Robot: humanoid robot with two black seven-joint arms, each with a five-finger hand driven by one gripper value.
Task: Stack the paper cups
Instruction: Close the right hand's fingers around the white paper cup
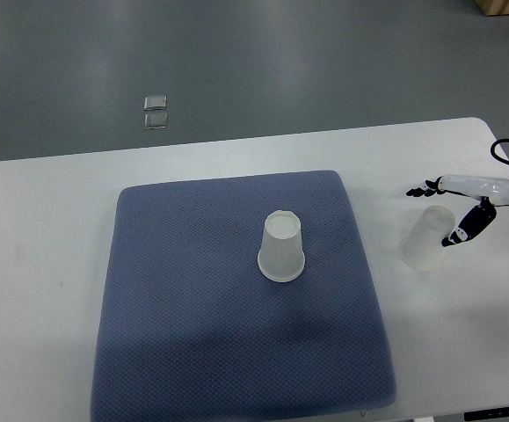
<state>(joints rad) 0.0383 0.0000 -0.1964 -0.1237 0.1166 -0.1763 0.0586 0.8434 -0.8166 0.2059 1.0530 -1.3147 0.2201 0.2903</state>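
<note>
A translucent white paper cup (281, 249) stands upside down near the middle of the blue-grey mat (192, 290). A second cup (423, 246) sits on the white table right of the mat, leaning slightly. My right hand (432, 215) reaches in from the right edge, right at this cup. Its dark fingers (423, 188) stretch out straight just past the cup's far side, and the thumb (459, 234) lies against the cup's right wall. The fingers are spread, not wrapped around the cup. My left arm does not show.
The white table (43, 264) shows left, right and beyond the mat, with its far edge and rounded right corner near my hand. Two small clear squares (156, 112) lie on the grey floor beyond the table.
</note>
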